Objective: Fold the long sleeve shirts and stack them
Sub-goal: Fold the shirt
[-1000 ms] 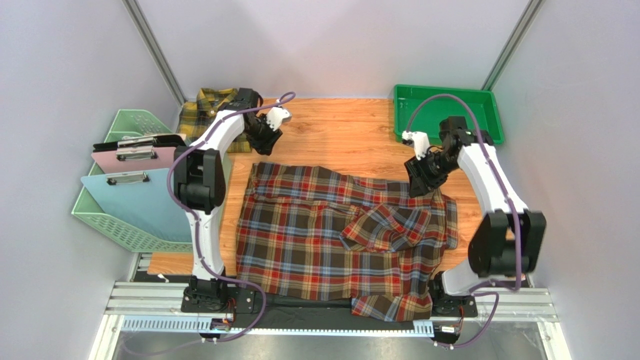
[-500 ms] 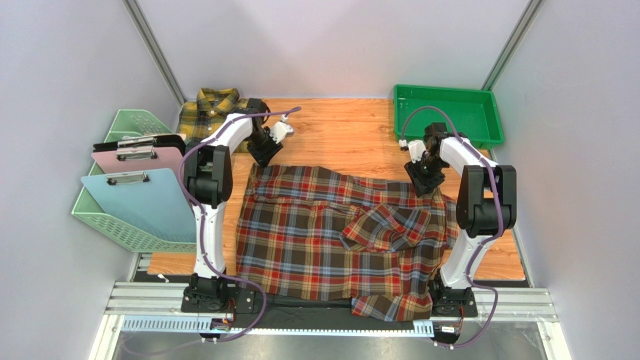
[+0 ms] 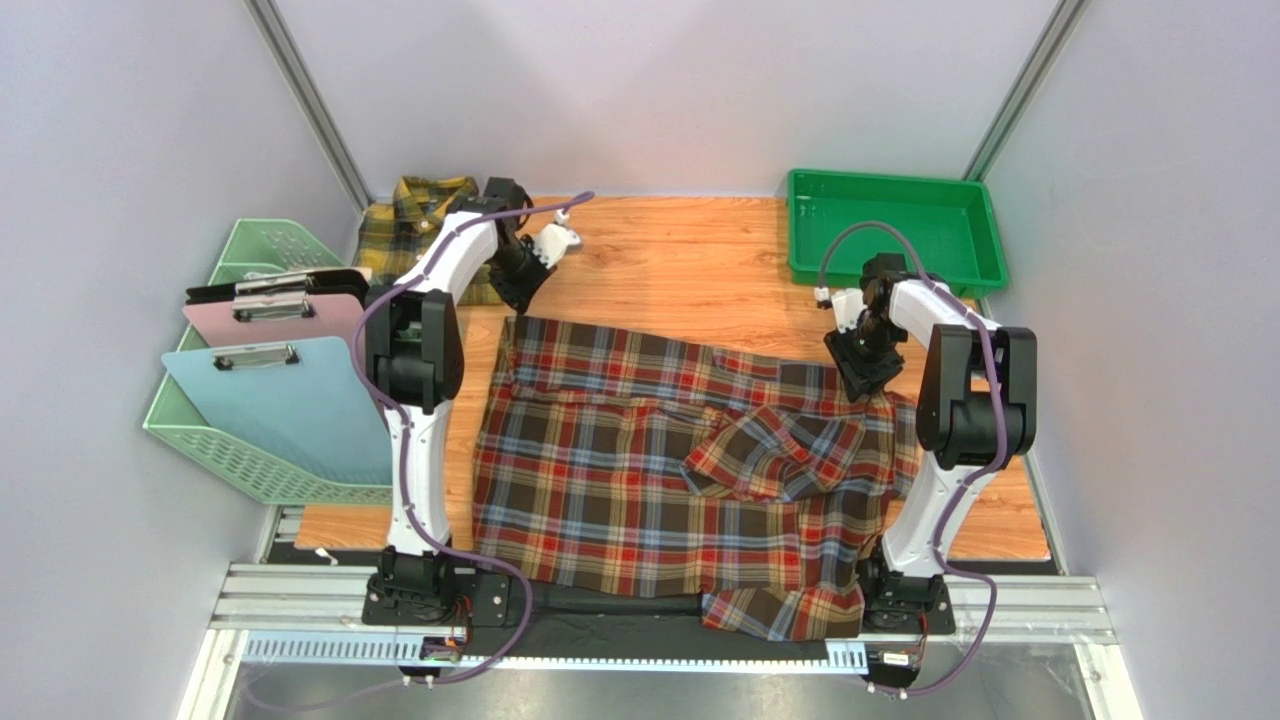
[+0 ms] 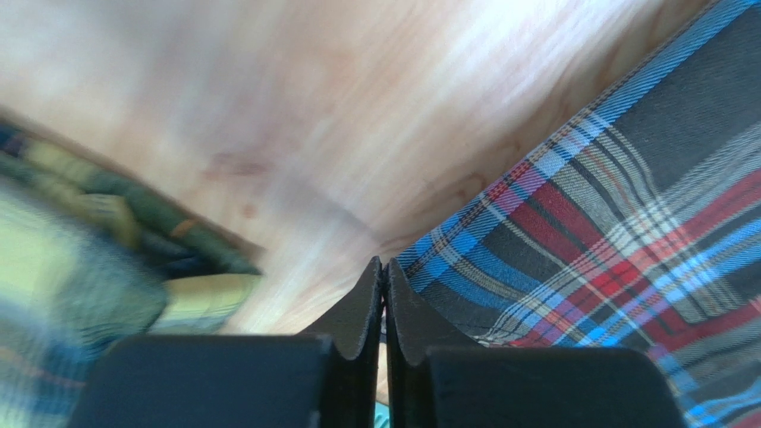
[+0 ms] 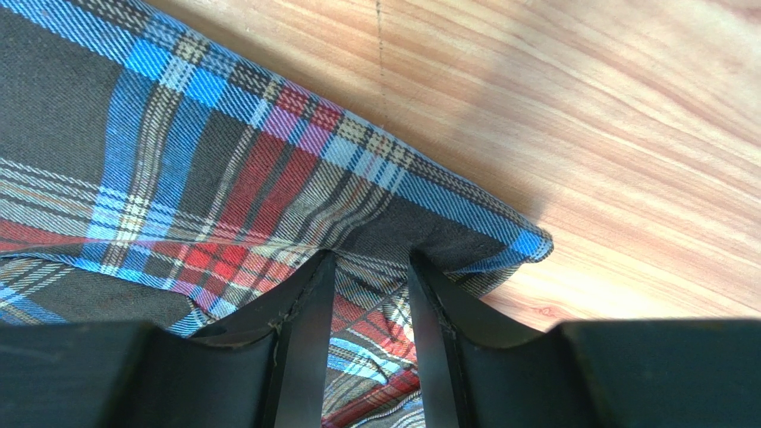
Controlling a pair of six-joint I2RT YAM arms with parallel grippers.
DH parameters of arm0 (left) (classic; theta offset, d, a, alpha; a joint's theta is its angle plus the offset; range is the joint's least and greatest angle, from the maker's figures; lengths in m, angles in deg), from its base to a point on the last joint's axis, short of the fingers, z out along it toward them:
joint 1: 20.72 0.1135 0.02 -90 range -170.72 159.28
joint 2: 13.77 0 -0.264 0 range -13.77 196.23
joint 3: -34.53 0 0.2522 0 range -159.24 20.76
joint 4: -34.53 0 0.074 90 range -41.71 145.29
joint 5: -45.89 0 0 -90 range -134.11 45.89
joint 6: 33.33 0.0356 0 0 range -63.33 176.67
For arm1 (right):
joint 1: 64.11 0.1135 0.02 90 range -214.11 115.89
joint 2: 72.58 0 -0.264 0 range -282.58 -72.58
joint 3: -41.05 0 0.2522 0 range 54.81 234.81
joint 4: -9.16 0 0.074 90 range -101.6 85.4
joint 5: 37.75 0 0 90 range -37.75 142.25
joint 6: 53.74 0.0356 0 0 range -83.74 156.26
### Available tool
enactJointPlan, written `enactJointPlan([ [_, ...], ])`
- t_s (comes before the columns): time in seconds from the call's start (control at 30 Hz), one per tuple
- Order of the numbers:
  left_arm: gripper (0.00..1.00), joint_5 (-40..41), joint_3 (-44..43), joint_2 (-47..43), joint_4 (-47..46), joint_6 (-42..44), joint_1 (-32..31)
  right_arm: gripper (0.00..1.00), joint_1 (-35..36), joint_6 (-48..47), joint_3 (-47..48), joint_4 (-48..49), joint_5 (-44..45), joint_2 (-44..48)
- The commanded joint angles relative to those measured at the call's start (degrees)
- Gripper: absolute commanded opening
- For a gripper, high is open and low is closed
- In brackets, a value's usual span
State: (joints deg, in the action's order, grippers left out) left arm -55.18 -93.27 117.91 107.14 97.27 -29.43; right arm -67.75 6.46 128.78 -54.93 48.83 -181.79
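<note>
The red, brown and navy plaid shirt (image 3: 661,465) lies spread on the wooden table, a sleeve folded across its right half. The yellow and dark green plaid shirt (image 3: 413,218) lies bunched at the far left corner. My left gripper (image 3: 519,300) is at the red shirt's far left corner. In the left wrist view its jaws (image 4: 385,267) are pressed together on the shirt's blue-striped edge (image 4: 625,196), with the yellow shirt (image 4: 54,259) blurred at left. My right gripper (image 3: 864,368) is at the far right corner. Its jaws (image 5: 371,259) stand apart with the cloth (image 5: 179,160) between them.
A green tray (image 3: 894,225) stands at the far right. A mint basket (image 3: 248,450) at the left holds pink (image 3: 256,315) and blue (image 3: 286,398) clipboards. Bare wood (image 3: 676,263) lies between the arms beyond the shirt. The shirt's hem hangs over the near table edge.
The left gripper dipped to the shirt's far left corner and drew back slightly, pulling the corner a little farther away. The right gripper shifted right and nearer, onto the far right corner.
</note>
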Motion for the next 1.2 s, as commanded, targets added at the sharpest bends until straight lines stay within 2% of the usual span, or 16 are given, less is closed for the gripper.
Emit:
enactJointPlan([
  [0.0, 0.22, -7.2, -5.14, -3.62, 3.62, -1.75, 1.06, 0.4, -1.02, 0.79, 1.34, 3.57, 1.58, -1.27],
  [0.07, 0.31, -8.97, -5.67, -3.18, 6.26, -1.75, 0.89, 0.4, -1.02, 1.06, 1.79, 3.48, 1.31, -1.36],
  [0.17, 0.36, -8.18, -5.06, -1.78, 7.16, -1.66, 0.8, 0.4, -1.02, 0.97, 2.4, 3.74, 1.31, -1.8],
  [0.37, 0.37, -4.4, -4.53, 2.35, 8.21, -2.19, 0.27, 0.41, -1.02, 1.06, 3.81, 4.71, 2.8, -3.81],
  [0.43, 0.33, -3.0, -3.91, 3.32, 8.74, -1.23, 0.01, 0.4, -1.02, 1.24, 4.59, 5.06, 3.24, -4.43],
  [0.53, 0.17, -0.89, -4.87, 5.42, 8.83, -1.05, -0.25, 0.41, -1.02, 2.03, 5.65, 5.76, 3.33, -5.92],
  [0.57, 0.05, 0.07, -5.57, 6.22, 8.56, -1.4, -0.25, 0.41, -1.02, 2.29, 6.7, 6.03, 3.33, -6.89],
  [0.6, 0.01, -0.61, -9.5, 7.35, 9.61, -1.66, -0.08, 0.4, -1.02, 2.47, 7.4, 6.38, 3.33, -7.5],
  [0.7, 0.0, 2.45, -18.37, 11.75, 10.32, -3.94, 0.01, 0.41, -1.02, 3.08, 11.7, 6.99, 5.18, -10.31],
  [0.83, 0.0, 2.99, -21.58, 12.21, 8.48, -5.0, 0.01, 0.41, -1.02, 3.44, 19.0, 5.25, 4.3, -12.87],
  [0.9, 0.06, 0.02, -18.86, 7.93, 7.6, -5.79, 0.01, 0.43, -1.11, 2.04, 19.63, 1.21, -1.3, -9.99],
  [0.93, 0.16, -1.74, -16.94, 5.72, 6.12, -5.97, 0.01, 0.45, -1.11, 1.51, 18.85, 0.06, -2.72, -5.88],
  [1.03, 0.37, -7.9, -8.32, -4.12, 2.25, -7.2, -0.08, 0.51, -1.28, -0.34, 13.93, -6.17, -9.66, 4.74],
  [1.07, 0.4, -9.83, -5.52, -6.32, 2.15, -7.55, -0.08, 0.54, -1.28, -0.87, 12.52, -7.41, -13.42, 7.49],
  [1.13, 0.68, -14.32, -2.87, -12.3, 1.71, -7.73, -0.08, 0.58, -1.28, -1.4, 9.0, -10.48, -17.48, 14.68],
  [1.17, 0.69, -15.81, -0.51, -14.06, 1.53, -7.9, -0.17, 0.62, -1.28, -1.49, 7.86, -11.28, -21.33, 16.73],
])
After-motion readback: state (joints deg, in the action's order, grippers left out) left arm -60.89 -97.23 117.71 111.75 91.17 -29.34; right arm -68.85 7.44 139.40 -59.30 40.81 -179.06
